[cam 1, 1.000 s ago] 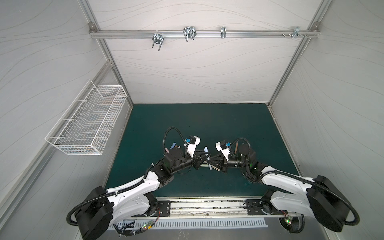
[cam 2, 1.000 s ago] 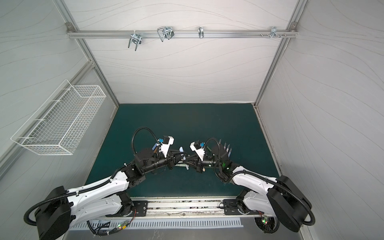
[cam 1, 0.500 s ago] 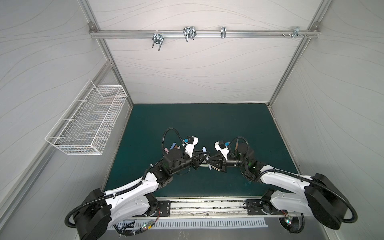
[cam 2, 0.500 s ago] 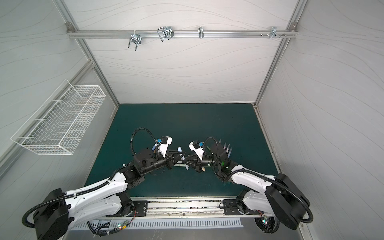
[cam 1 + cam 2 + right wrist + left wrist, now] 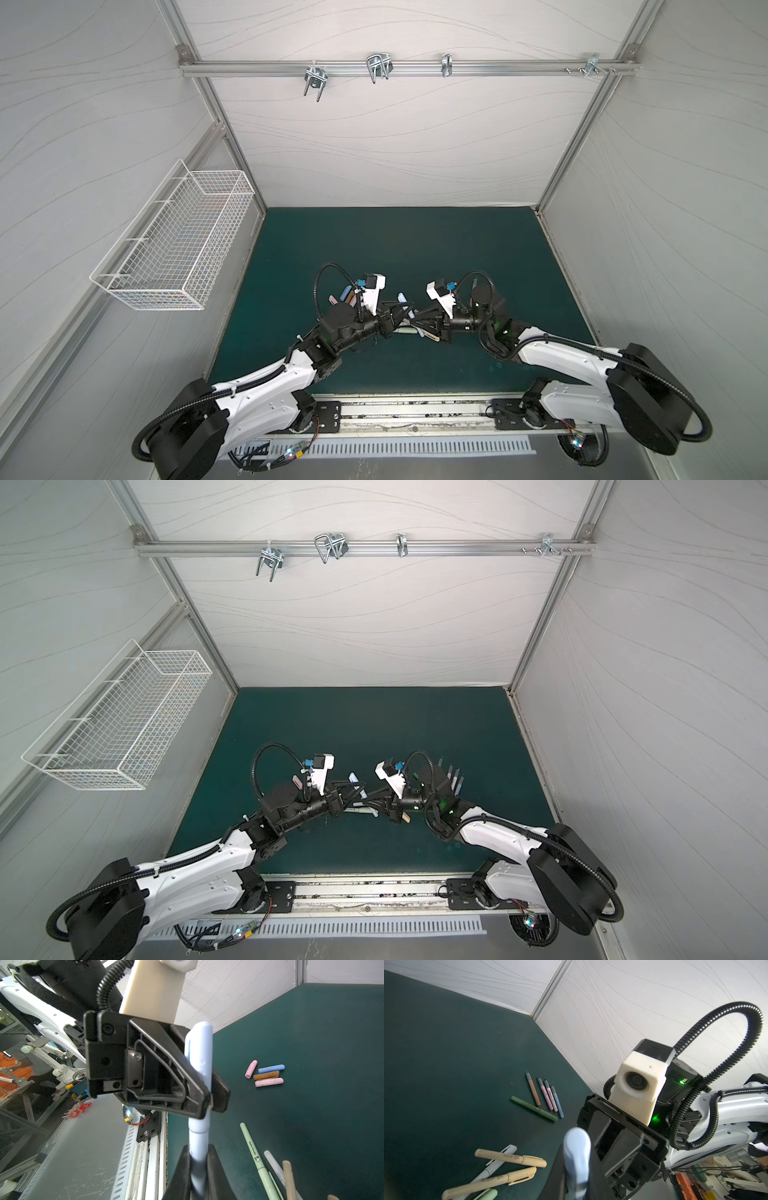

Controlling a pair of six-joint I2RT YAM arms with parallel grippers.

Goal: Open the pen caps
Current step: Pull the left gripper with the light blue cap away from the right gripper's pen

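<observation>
Where the left tool (image 5: 211, 1097) clamps — blue pen (image 5: 198, 1138) half-hidden

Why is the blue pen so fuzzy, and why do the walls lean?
Left wrist view: the blue pen sits right at the lens, out of focus; the pens lying beyond are sharp. Both top views: a wide lens splays the side walls outward.

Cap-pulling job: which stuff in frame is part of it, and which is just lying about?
Job:
- blue pen, left tool clamped on its cap, right tool on its barrel
- capped pens waiting
- four uncapped pens
- four loose caps

Lying about:
- wire basket on the side wall
- hooks on the top rail
</observation>
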